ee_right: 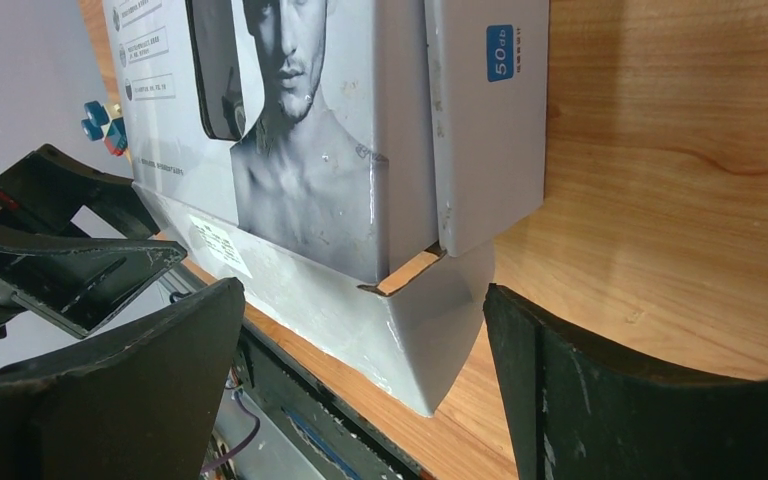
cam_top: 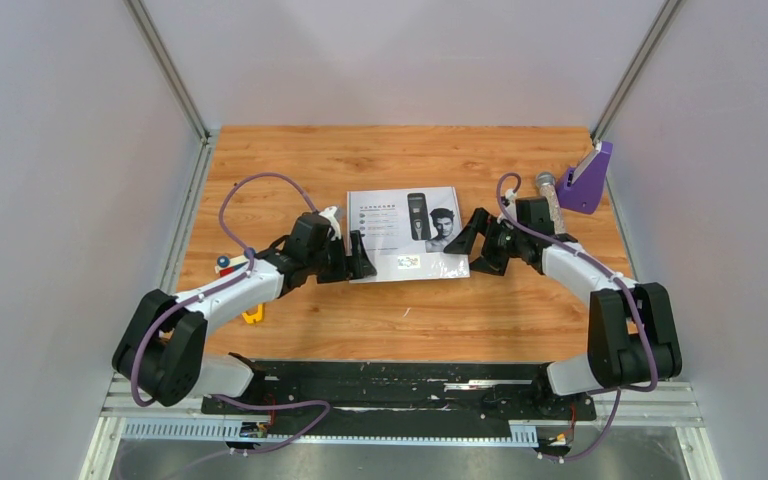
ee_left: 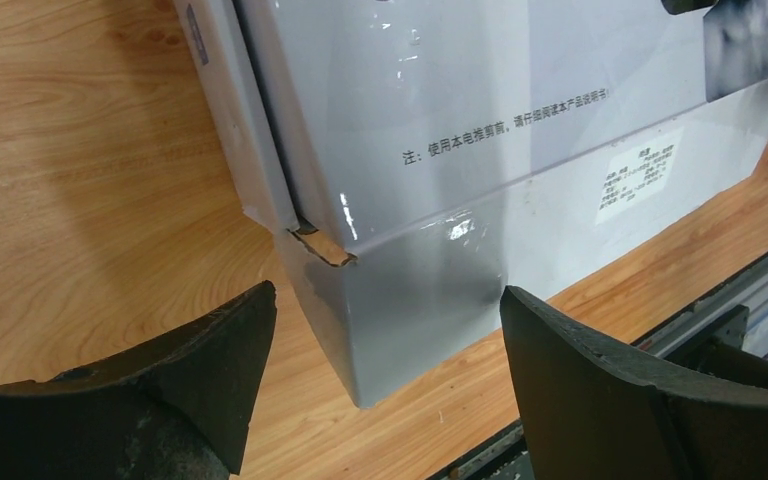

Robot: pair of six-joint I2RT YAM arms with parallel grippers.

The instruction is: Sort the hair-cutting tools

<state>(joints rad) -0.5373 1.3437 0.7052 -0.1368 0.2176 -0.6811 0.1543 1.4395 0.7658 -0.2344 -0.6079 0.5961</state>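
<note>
While the white box lies flat in the middle of the wooden table, its lid printed with a black clipper and a man's face, both arms close in on it from either side! None of the cutting tools themselves can be seen, only this closed box. The left gripper sits low at the box's near left corner with its jaws spread wide, and its wrist view shows that corner right between the two dark fingers, a gap showing on each side. The right gripper mirrors it at the near right corner, jaws just as wide, gripping nothing, a sliver of brown cardboard peeking from the corner seam. Further out, a glittery silver cylinder lies near the table's right edge beside a purple block. A yellow plastic piece peeks out beneath the left arm.
</note>
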